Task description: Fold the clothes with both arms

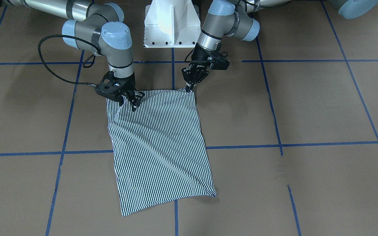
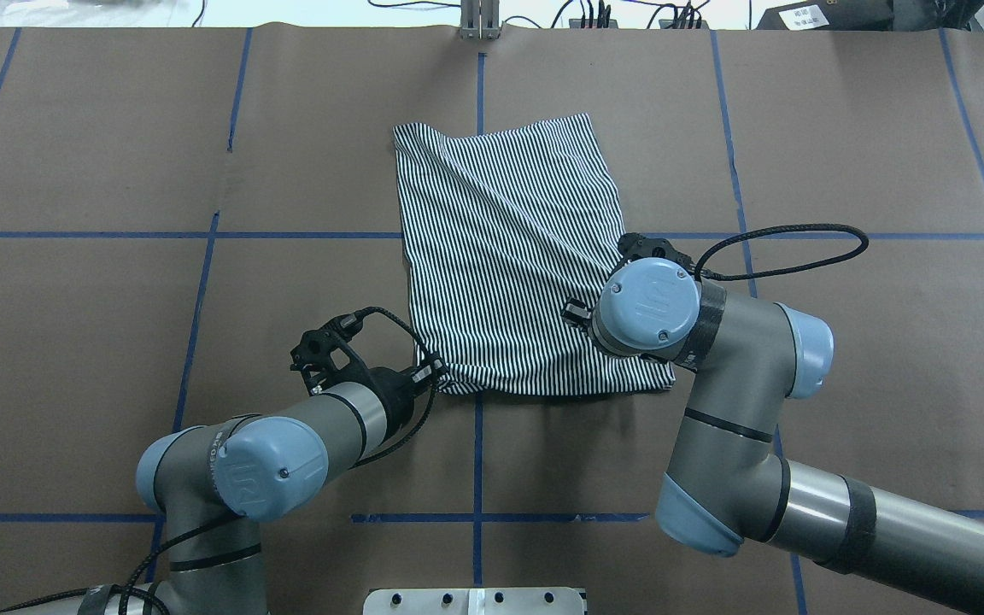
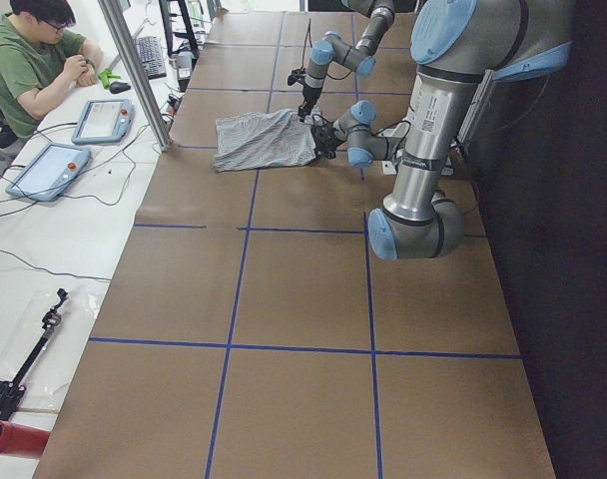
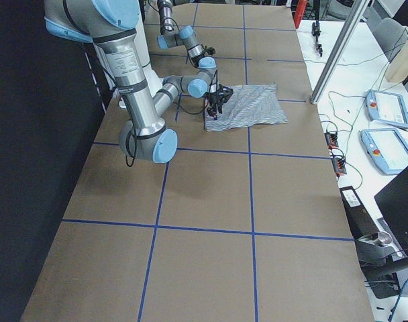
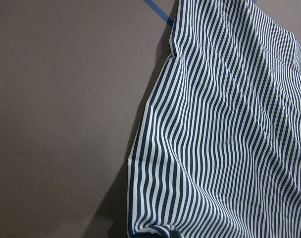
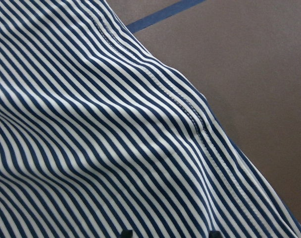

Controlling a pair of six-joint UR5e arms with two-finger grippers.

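Observation:
The striped polo shirt (image 1: 159, 144) lies on the brown table as a folded rectangle, also in the overhead view (image 2: 509, 256). Its collar, placket and chest patch are hidden. My left gripper (image 1: 189, 88) is shut on the shirt's near corner on the robot's left (image 2: 430, 369); the left wrist view shows that corner (image 5: 229, 139) slightly raised. My right gripper (image 1: 136, 101) sits on the shirt's near edge toward the other corner, mostly hidden under its wrist in the overhead view (image 2: 576, 312). Its two fingertips (image 6: 125, 233) show apart, against the cloth (image 6: 91, 139).
The white pedestal base (image 1: 171, 23) stands just behind the shirt. Blue tape lines (image 1: 307, 144) cross the table. An operator (image 3: 34, 60) sits past the far edge, with teach pendants (image 3: 49, 170) and a metal post (image 3: 134, 70).

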